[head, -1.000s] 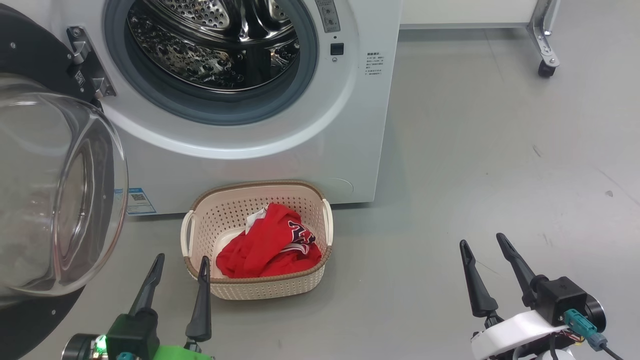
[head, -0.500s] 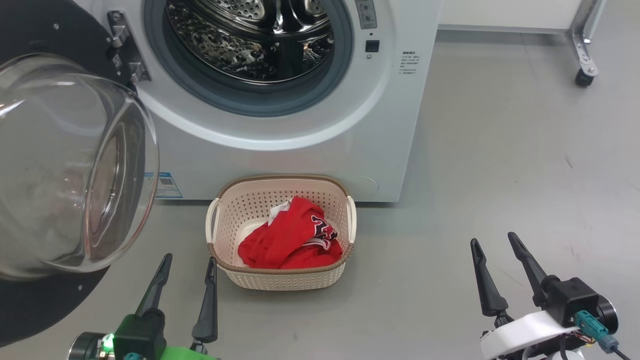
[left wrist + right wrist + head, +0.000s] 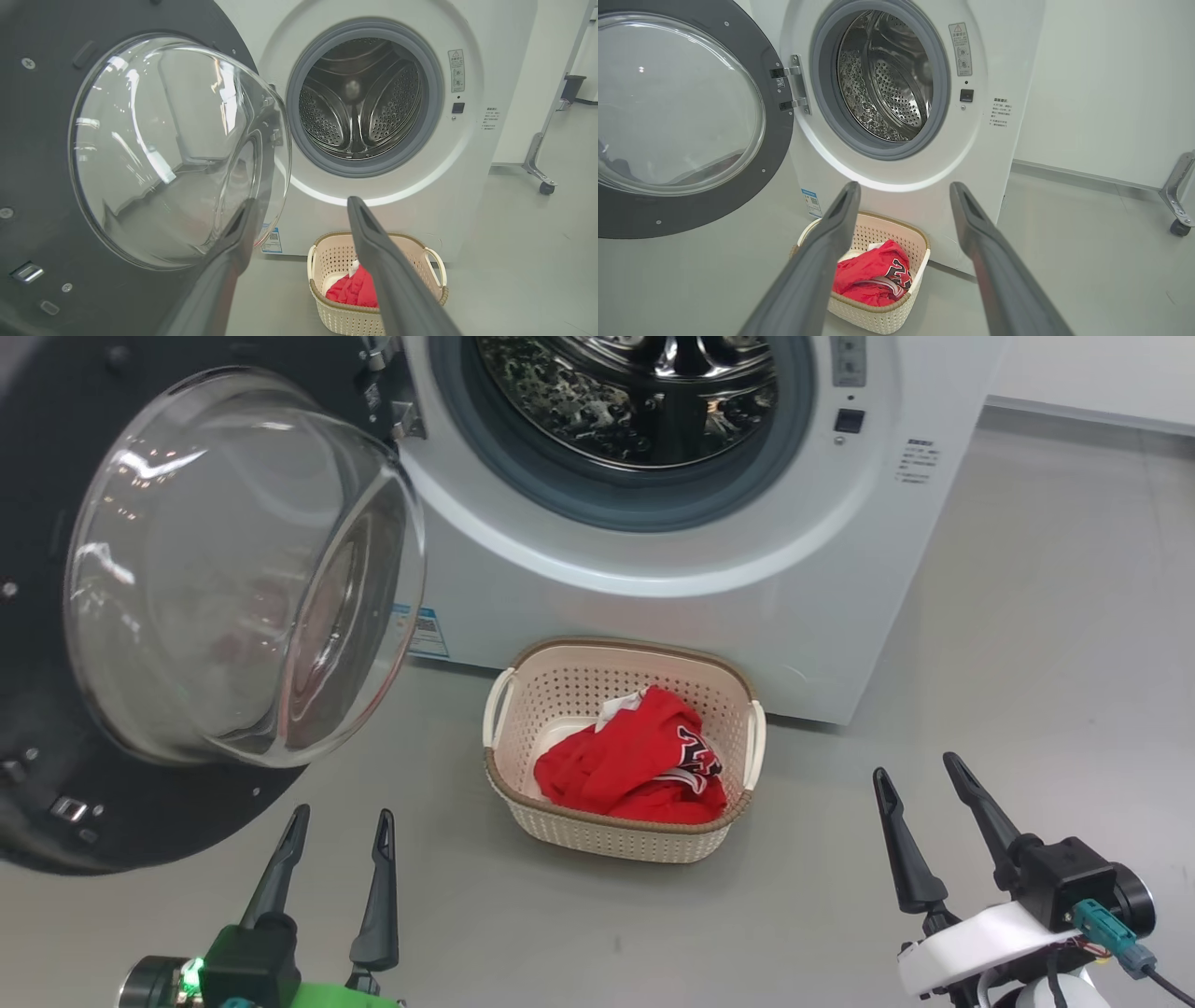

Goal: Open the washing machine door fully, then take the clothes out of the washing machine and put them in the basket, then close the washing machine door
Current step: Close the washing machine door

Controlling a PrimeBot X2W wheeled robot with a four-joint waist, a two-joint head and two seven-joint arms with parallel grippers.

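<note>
**Head swings left to the door; closing is the step in hand**

Everything in the head view has slid right since a second ago. That is the camera turning left, not the things moving. It brings more of the door [image 3: 215, 588] into view, while both grippers sit in much the same low corners.

The clothes [image 3: 635, 770] lie in a red heap in the basket [image 3: 621, 645], which stands on the floor just near of the machine [image 3: 653, 607], below its opening. In both wrist views the drum [image 3: 359, 107] looks bare. So I judge unloading done and only the door left to shut.

The left gripper [image 3: 341, 815] holds nothing, its fingers fully parted. The right gripper [image 3: 915, 767] is likewise bare and spread just as wide.

The door stands swung wide on its hinge [image 3: 383, 392] at the left of the opening, with its glass bowl bulging out toward the robot. The left gripper is the closer one, just near of the lower black rim. Closing probably calls for it to get around the door's free left edge and bring the door rightward in an arc to the opening.

- **Edges:** the bulging glass and the rim are close to the left fingers, so a careless lift could knock them.
- **Sweep:** the arc passes over the basket; I cannot tell how much the rim clears it.
- **Room:** the floor [image 3: 1027, 663] to the right is open, with a cart leg [image 3: 1176, 205] well off at the far right.
</note>
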